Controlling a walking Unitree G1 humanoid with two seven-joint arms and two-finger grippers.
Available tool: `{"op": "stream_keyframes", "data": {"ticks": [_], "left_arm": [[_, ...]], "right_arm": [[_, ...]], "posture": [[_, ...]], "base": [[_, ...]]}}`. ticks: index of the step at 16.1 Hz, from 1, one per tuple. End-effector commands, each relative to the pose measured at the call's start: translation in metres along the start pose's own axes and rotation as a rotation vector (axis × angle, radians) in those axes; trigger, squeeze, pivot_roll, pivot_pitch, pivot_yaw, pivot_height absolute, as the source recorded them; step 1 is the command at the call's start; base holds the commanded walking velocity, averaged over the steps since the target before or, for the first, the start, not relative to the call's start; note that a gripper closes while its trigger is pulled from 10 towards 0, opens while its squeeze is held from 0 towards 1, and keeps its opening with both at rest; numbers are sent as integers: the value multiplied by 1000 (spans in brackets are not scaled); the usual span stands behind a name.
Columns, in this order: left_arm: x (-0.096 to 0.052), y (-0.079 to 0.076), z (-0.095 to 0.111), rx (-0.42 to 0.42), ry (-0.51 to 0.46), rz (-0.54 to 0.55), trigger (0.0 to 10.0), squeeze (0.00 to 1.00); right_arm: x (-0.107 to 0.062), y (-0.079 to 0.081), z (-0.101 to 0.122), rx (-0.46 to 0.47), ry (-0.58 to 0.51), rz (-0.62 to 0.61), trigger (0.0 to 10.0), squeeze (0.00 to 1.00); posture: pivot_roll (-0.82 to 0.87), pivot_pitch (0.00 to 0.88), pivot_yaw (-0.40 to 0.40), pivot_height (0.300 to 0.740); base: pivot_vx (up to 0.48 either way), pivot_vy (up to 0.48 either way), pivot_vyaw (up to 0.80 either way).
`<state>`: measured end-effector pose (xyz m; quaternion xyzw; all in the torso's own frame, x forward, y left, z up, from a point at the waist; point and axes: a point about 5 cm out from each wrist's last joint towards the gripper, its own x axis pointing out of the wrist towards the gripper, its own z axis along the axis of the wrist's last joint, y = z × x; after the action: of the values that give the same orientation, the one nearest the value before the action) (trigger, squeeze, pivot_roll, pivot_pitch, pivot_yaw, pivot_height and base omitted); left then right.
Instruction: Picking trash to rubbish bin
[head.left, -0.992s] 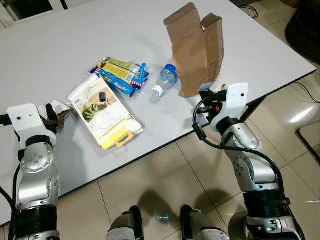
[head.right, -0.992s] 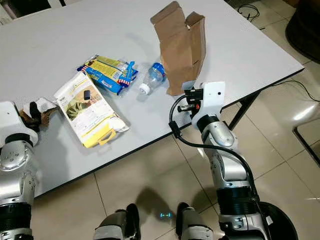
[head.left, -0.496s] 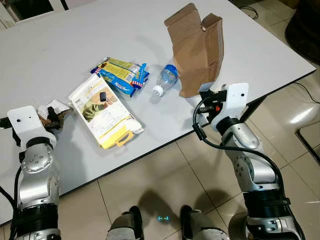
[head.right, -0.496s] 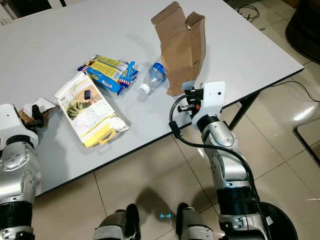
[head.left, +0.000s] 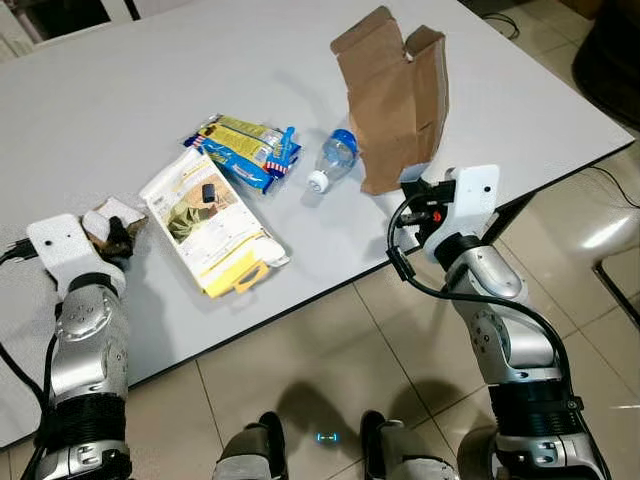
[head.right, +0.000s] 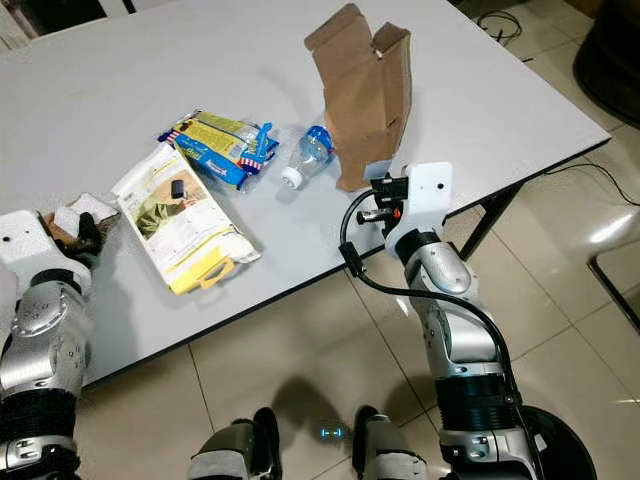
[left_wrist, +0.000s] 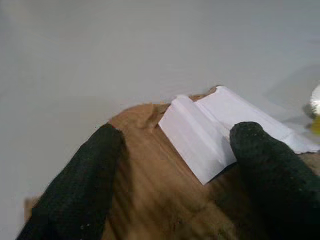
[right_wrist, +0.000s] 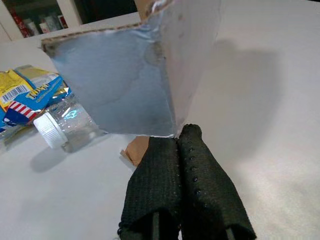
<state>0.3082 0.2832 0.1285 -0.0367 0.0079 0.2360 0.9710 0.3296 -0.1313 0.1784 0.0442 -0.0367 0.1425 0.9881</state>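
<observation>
The left gripper (left_wrist: 172, 175) is sitting with its fingers spread apart, straddling a crumpled brown-and-white paper scrap (left_wrist: 200, 135) lying on the white table (head.left: 120, 90). The right gripper (right_wrist: 182, 165) is resting pinched closed on the edge of the upright cardboard box (head.left: 392, 100). A plastic bottle (head.left: 330, 160) is lying just beside that box.

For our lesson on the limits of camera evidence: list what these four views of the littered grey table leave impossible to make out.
- Rubbish bin: no view tells where it stands.
- Small print on the blue-and-yellow snack wrapper: too small in the eye views, cut off at the right wrist view's edge.
- Inside of the upright brown cardboard box: its own walls hide it.
- Contact of the left pincer with the brown-and-white paper scrap: unclear, blurred in the left wrist view.
</observation>
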Motion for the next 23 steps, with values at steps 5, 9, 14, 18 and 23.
{"op": "stream_keyframes", "data": {"ticks": [5, 9, 14, 18, 23], "left_arm": [[-9, 0, -26, -72, 104, -27, 0, 0], [-9, 2, -27, -95, 100, -26, 0, 0], [-9, 1, -26, -110, 86, -27, 0, 0], [-9, 2, -26, -108, 79, -24, 0, 0], [-9, 3, -15, -6, -17, -20, 0, 0]], "right_arm": [[-4, 0, 0, -8, 8, 9, 10000, 0], [-3, 0, 0, -9, 10, 12, 10000, 0], [-3, 0, 0, -11, 13, 13, 10000, 0], [-3, 1, 0, -10, 13, 14, 10000, 0], [-2, 1, 0, -8, 13, 14, 10000, 0]], "posture": [[-122, 271, 36, 740], [-123, 270, 32, 740], [-125, 270, 30, 740], [-124, 273, 28, 740], [-118, 266, 30, 740]], "base": [[0, 0, 0], [0, 0, 0], [0, 0, 0], [0, 0, 0], [0, 0, 0]]}}
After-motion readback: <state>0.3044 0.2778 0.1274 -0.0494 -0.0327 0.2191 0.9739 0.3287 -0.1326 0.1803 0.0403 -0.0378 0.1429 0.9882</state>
